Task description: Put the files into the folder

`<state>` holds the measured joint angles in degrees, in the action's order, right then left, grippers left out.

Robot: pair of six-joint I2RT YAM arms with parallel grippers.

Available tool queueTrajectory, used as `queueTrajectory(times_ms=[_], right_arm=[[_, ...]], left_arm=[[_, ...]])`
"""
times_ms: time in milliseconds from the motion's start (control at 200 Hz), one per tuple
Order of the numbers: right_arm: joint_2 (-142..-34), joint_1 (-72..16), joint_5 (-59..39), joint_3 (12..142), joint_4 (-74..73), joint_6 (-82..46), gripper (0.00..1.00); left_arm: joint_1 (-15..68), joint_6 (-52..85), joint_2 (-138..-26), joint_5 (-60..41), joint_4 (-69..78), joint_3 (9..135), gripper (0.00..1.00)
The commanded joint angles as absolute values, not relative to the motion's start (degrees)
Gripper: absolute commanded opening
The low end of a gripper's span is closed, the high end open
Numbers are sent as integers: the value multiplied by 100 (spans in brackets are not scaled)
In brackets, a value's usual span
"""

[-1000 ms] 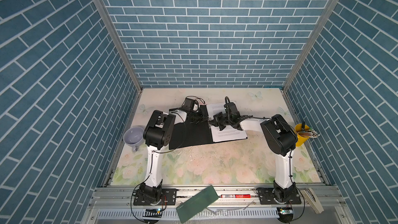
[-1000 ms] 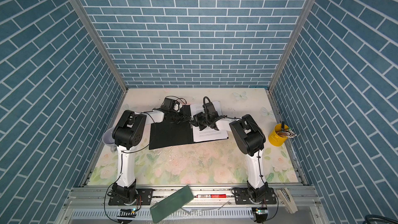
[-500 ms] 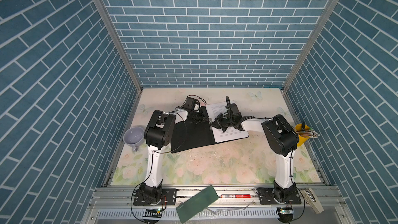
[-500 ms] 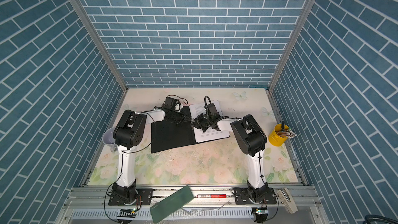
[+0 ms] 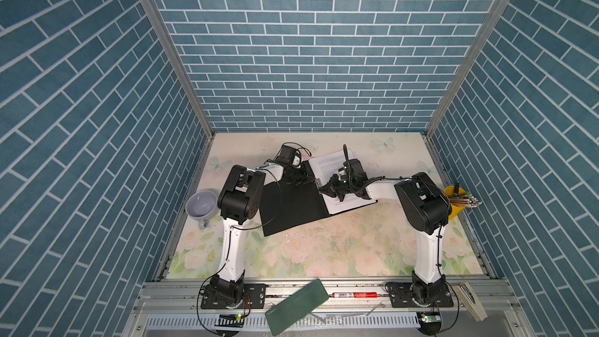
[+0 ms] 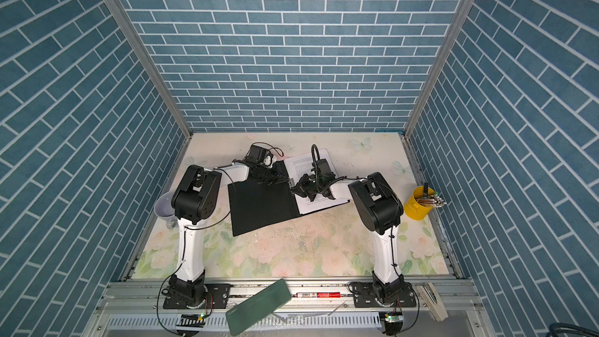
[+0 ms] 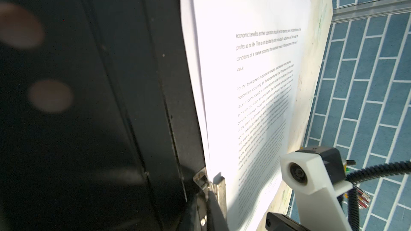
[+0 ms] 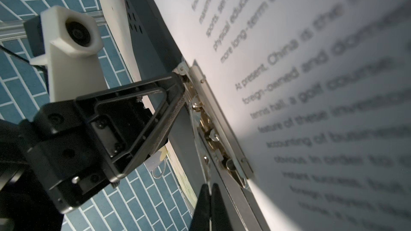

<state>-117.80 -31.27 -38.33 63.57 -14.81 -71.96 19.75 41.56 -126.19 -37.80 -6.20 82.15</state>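
Movement over the last second is small. The flat rectangular folder, lying open with its black inside up, has slid and turned a touch to the right with its load. Both arms stay crowded at its metal spine clip.

The files, white printed paper sheets, lie stacked on the half right of the clip, their inner edges slightly staggered beside its long bar. Whether the bar is clamped down on them I cannot tell. The left gripper meets the clip's lever end from the left with its jaws almost together; the views do not settle whether it pinches or only presses. The right gripper is closed on a thin metal lever of the clip, with its tips aimed at the clip's near end, low over the paper.

I judge the filing nearly done, with clamping and closing the cover left. The slide suggests the folder is unanchored, so pushes on the clip will shove it along.

Right of the clip, past the paper's edge, the right forearm and elbow stretch over the floral tabletop to beside a yellow cup. Left of the clip, the left forearm crosses the cover's far corner, and a lavender mug sits further out. Nearer the arm bases than the clip, the tabletop is open.
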Motion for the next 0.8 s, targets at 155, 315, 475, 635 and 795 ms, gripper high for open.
queueTrajectory(times_ms=[155,315,475,635,795], right_arm=[[-12479,-2871,-3199,5897,120,-6907,0],[-12650,-2868,-3078,5863,272,-6845,0],[-12846,-2865,-2973,5847,368,-6799,0],[-12961,-2856,-2953,5829,388,-6774,0],[-12864,-2814,-2936,5722,360,-6781,0]], left_arm=[[1975,4068,-13034,-3386,-1188,8126,13],[1975,4077,-13031,-3393,-1179,8116,13],[1986,4087,-13034,-3410,-1169,8114,13],[1985,4087,-13035,-3435,-1158,8116,13],[1984,4087,-13012,-3463,-1140,8093,13]])
